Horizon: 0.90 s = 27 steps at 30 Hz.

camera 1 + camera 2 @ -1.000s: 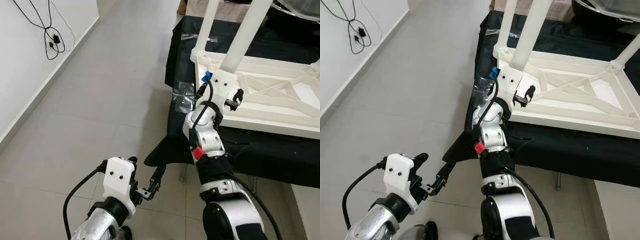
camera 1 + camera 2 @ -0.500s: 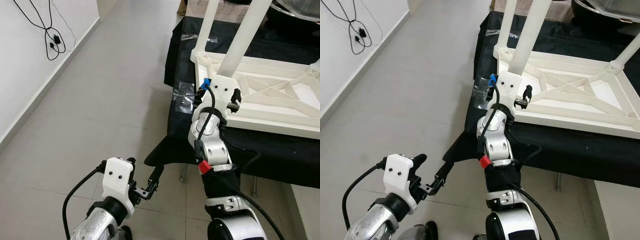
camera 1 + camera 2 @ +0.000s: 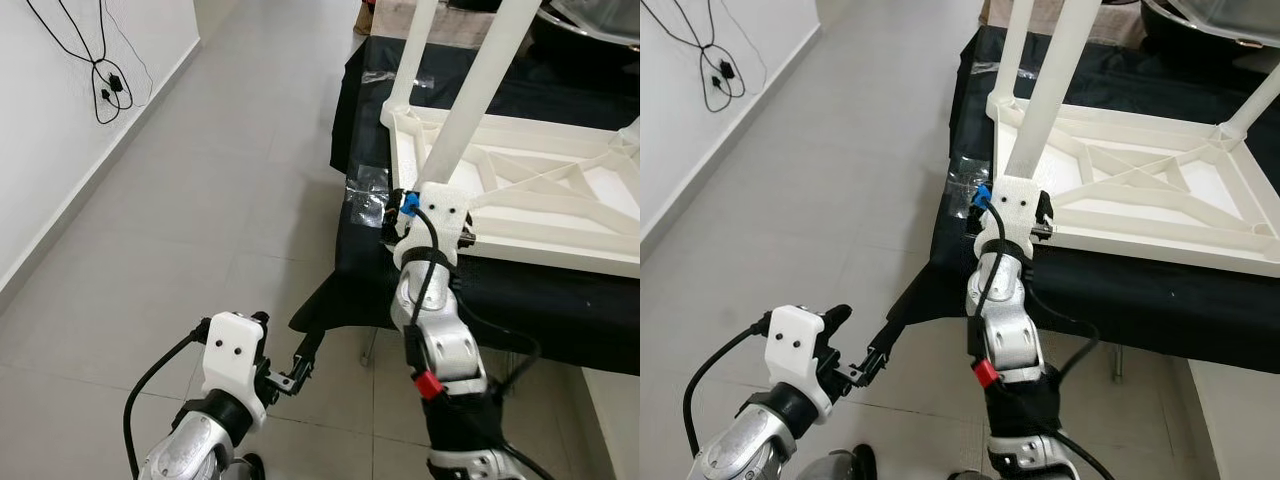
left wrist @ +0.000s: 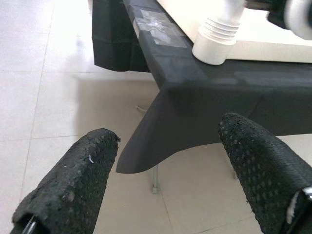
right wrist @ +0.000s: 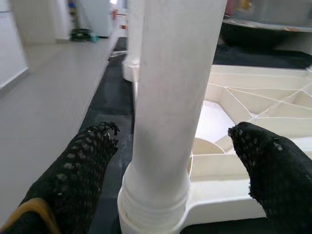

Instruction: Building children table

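Black-draped workbench (image 3: 500, 290) near its corner: my right gripper (image 5: 170, 146) spreads wide around the table leg (image 5: 170, 97), where an off-centre squeeze could tilt it in the upturned tabletop (image 3: 540, 200).

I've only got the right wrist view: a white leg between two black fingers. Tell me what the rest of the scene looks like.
Observer: The right pincer sits at the base of the near leg, where it joins the upturned white tabletop. Its fingers are open on either side of the leg.
Operator: Report the other legs.
Observer: A second leg stands upright in the corner behind it, and a third rises at the far right corner.
Operator: Say what the tabletop rests on.
Observer: It lies on a black cloth draped over a stand, with clear tape on the cloth's edge.
Operator: Give me the left arm.
Observer: The left pincer hangs open over the tiled floor, holding nothing.
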Motion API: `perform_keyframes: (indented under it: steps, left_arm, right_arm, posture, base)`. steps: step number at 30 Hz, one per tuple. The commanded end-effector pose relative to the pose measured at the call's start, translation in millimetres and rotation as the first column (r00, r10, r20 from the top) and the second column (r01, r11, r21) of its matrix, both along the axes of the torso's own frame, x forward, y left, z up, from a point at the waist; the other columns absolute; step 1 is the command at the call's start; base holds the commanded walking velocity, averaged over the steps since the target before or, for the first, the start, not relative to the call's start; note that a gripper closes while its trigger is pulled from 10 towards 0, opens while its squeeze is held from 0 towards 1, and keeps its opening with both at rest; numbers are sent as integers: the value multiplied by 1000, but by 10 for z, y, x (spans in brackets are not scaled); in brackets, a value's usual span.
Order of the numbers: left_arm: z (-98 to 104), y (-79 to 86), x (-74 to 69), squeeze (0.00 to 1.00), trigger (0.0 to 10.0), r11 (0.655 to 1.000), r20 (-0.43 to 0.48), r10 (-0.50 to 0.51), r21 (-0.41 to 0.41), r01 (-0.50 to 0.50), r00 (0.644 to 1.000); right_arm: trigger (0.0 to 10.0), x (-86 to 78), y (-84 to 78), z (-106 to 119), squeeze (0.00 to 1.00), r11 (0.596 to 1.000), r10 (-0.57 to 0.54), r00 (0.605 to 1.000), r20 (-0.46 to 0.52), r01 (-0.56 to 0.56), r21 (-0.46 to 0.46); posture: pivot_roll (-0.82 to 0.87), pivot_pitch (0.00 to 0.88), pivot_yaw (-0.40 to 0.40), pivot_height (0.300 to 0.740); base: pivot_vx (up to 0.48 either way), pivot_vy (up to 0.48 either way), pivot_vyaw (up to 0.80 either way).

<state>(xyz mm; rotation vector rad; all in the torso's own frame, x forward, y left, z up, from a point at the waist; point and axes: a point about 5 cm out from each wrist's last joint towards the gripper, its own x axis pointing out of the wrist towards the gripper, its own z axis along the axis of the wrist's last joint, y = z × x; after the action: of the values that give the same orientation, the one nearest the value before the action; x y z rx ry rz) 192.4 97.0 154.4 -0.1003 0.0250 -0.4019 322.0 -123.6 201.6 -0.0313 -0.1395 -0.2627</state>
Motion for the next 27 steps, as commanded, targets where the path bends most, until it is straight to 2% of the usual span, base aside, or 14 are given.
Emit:
perform_keyframes:
  steps: [1,2,4,7,9,10,12,18,22,24,27]
  left_arm:
    - [-60,-3,-7,0,10000,1000,-22,-12,9,12,1000]
    - [-65,-2,-2,0,10000,1000,-22,-12,11,12,1000]
    - [-65,-2,-2,0,10000,1000,-22,-12,11,12,1000]
    - [-88,31,19,0,10000,999,-22,20,28,-19,1000]
    - [-88,31,19,0,10000,999,-22,20,28,-19,1000]
    - [-110,74,51,0,10000,997,-18,64,44,-63,998]
    - [-120,99,80,0,10000,994,-10,90,55,-89,996]
    - [-139,137,106,0,10000,989,-7,133,70,-132,991]
    - [-145,147,110,0,10000,988,-10,140,63,-139,990]
    - [-147,177,118,0,10000,985,-12,163,57,-162,987]
    - [-118,322,148,0,10000,962,7,266,62,-266,964]
  right_arm:
    - [10000,-62,0,-33,0,999,41,999,-18,-41,2]
    - [10000,-122,-18,-65,0,997,73,997,-24,-73,-14]
    - [10000,-122,-18,-65,0,997,73,997,-24,-73,-14]
    - [10000,-279,-78,-190,0,980,188,981,-41,-190,-51]
    - [10000,-279,-78,-190,0,980,188,981,-41,-190,-51]
    - [10000,-358,-158,-336,0,962,267,962,-62,-270,-48]
    - [10000,-355,-200,-446,0,955,289,953,-90,-294,-40]
    - [10000,-342,-212,-584,0,956,283,949,-140,-290,-36]
    - [10000,-345,-212,-591,0,954,290,946,-144,-298,-37]
    - [10000,-330,-238,-601,0,956,284,947,-150,-292,-38]
    - [10000,-254,-373,-588,0,966,241,959,-152,-253,-60]
  posture:
    - [57,168,-60,740]
    - [54,162,-58,740]
    - [54,162,-58,740]
    - [49,148,-59,740]
    - [49,148,-59,740]
    - [51,136,-56,740]
    - [54,129,-55,740]
    - [61,110,-57,740]
    - [61,109,-57,740]
    - [62,109,-59,740]
    - [61,97,-63,740]
  base:
    - [0,0,0]
    - [0,0,0]
    - [0,0,0]
    - [0,0,0]
    - [0,0,0]
    - [0,0,0]
    - [0,0,0]
    - [0,0,-667]
    - [0,0,-794]
    - [0,0,0]
    - [0,0,0]
